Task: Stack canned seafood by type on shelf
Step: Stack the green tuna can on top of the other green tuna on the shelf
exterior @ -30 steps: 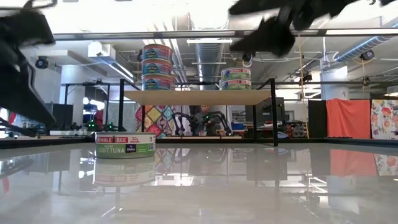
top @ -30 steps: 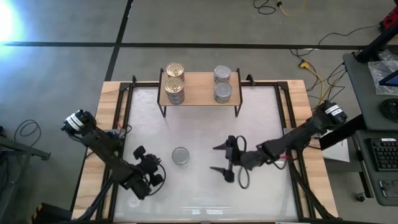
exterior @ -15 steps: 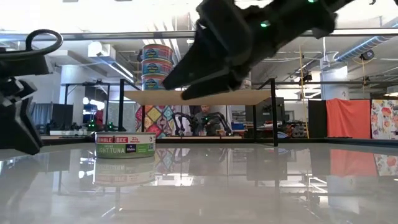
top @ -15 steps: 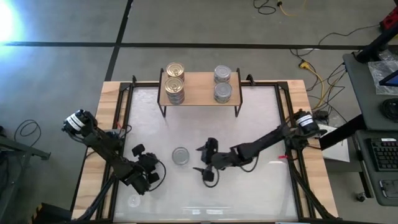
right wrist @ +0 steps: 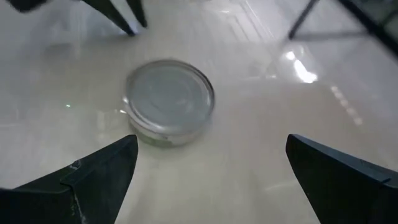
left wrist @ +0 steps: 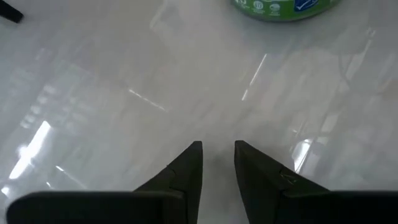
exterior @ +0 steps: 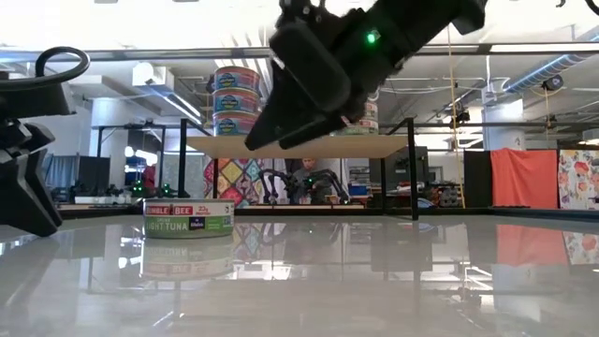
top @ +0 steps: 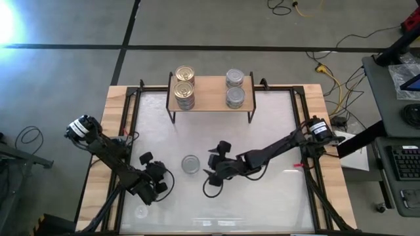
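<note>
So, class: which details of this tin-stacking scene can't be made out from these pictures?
- Loose tin: the left wrist view's edge crops its label.
- Shelf stacks: the right gripper covers the right-hand tins in the low view.
- Shelved tins' labels: too small from above.

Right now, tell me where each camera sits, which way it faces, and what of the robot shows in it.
High: overhead, straight down; both arms, shelf, lone tuna tin.
Low: table height, level toward shelf; right end effector above, left arm at edge.
Left wrist: down at table; left end effector nearly closed, empty.
Right wrist: toward tin; right end effector open.
Shared: all four show the tin.
</note>
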You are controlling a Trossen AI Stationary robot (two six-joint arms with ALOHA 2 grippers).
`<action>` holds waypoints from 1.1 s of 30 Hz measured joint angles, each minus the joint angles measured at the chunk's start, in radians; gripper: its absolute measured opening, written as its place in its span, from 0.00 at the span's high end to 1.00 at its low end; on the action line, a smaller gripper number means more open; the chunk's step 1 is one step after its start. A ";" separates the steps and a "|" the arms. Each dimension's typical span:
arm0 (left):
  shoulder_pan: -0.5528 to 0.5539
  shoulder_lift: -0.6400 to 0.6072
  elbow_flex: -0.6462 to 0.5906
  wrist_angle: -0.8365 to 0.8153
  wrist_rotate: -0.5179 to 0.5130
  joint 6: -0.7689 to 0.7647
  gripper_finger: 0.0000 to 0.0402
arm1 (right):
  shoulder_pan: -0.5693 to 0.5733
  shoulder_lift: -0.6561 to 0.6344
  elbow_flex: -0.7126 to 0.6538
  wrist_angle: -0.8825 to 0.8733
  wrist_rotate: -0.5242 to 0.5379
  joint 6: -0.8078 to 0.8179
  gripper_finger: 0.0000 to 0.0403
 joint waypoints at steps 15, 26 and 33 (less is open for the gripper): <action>0.006 0.005 -0.029 0.231 -0.139 0.166 0.80 | -0.004 0.026 -0.162 0.349 -0.073 0.002 0.18; 0.138 -0.001 -0.102 0.514 -0.065 0.434 0.80 | -0.044 0.166 -0.044 0.306 -0.265 0.016 0.15; 0.192 -0.001 -0.103 0.521 -0.026 0.538 0.80 | -0.046 0.225 0.003 0.219 -0.170 0.027 0.01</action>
